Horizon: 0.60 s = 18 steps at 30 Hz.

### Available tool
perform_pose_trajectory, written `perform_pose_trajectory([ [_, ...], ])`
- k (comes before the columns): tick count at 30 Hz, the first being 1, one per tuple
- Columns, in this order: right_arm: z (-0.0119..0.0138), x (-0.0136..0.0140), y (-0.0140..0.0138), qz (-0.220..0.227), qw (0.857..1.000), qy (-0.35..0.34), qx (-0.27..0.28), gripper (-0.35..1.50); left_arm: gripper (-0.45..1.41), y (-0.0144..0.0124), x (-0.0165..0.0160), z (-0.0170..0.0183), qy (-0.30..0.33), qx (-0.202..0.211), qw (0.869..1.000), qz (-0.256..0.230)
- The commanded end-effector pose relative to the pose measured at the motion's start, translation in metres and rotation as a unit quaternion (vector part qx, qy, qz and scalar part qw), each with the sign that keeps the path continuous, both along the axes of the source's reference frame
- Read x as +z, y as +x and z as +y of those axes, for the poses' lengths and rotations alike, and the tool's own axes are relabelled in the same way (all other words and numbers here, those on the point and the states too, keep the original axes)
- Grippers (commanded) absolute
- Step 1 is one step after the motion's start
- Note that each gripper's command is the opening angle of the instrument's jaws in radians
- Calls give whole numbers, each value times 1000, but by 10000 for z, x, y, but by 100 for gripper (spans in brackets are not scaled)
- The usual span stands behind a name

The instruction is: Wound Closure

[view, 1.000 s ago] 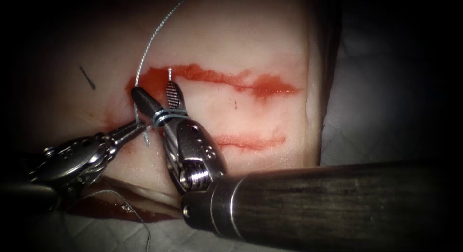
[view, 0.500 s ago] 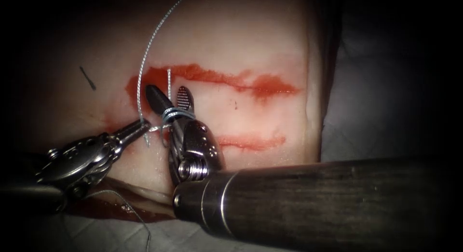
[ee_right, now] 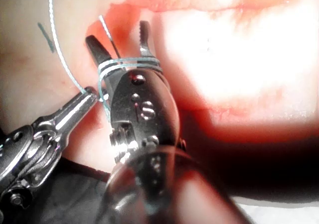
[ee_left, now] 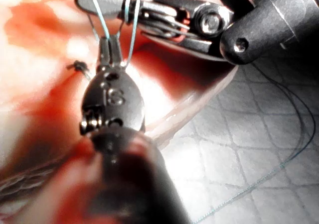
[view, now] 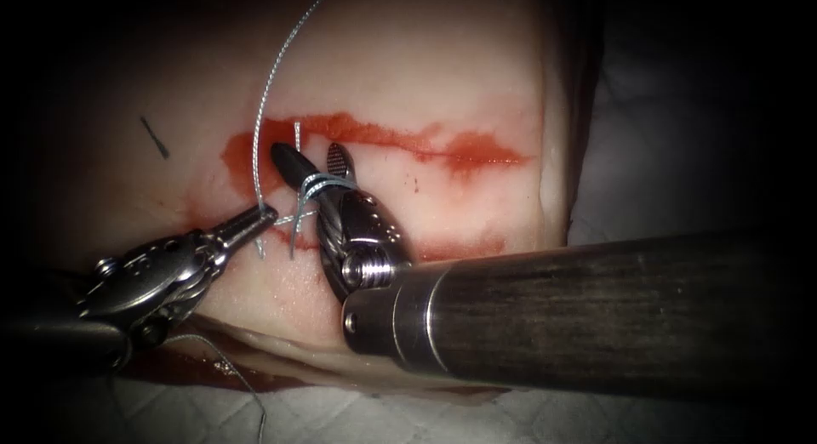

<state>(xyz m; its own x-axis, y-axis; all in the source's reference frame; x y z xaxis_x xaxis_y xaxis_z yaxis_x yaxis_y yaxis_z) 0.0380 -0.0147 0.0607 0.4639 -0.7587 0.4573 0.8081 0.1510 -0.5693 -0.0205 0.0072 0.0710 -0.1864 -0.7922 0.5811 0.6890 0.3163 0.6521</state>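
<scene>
The jaws of the right tool are spread, and two turns of thread are wound round them just behind the tips. The jaws of the left tool are pressed together on the thread's long strand, which arcs up and away over the tissue.

The tissue is laid on a quilted white cloth. The cut is seen as a red line across it, with red fluid pooled at its left end. Both tool tips are placed at that left end, the right tool on the cut, the left tool just below and left of it. Nothing is gripped by the right tool; the tissue is held by neither. A small dark mark is noted left of the cut, well apart from the tools.

The turns are confirmed in the right wrist view as lying snug on both jaws. A short thread end stands up from the cut, between the spread jaws. Where the needle lies cannot be told.

The step in hand is judged to be knot tying, with the wraps laid and the short end not yet taken. The next move is judged to call for the short end to be pinched squarely between the right jaws, the turns kept from slipping off, and tension held evenly on the long strand by the left tool.
</scene>
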Motion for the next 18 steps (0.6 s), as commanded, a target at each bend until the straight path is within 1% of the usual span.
perform_pose_trajectory([
  [1,1,3,11,2,1000,-2,-5,59,-45,-5,5,-2,0,0,1000,0],
  [5,0,1,19,12,1000,0,-18,59,-45,-3,5,-2,-2,2,1000,1],
  [7,1,1,21,10,1000,-2,-24,59,-45,-3,5,-2,-2,2,1000,1],
  [10,2,1,23,4,999,-14,-43,49,-45,-3,5,-2,-2,1,1000,2],
  [12,2,1,24,5,999,-16,-43,47,-45,-3,5,-2,-2,1,1000,2],
  [14,1,3,25,13,998,-33,-54,14,-45,-3,5,-2,-2,1,1000,2],
  [16,0,3,25,12,997,-37,-59,4,-45,-2,5,-2,-2,1,1000,2],
  [17,-1,3,25,12,997,-38,-64,-17,-45,-2,5,-2,-2,1,1000,2],
  [18,-1,2,25,12,997,-38,-68,-32,-45,-1,5,-2,-2,1,1000,1],
])
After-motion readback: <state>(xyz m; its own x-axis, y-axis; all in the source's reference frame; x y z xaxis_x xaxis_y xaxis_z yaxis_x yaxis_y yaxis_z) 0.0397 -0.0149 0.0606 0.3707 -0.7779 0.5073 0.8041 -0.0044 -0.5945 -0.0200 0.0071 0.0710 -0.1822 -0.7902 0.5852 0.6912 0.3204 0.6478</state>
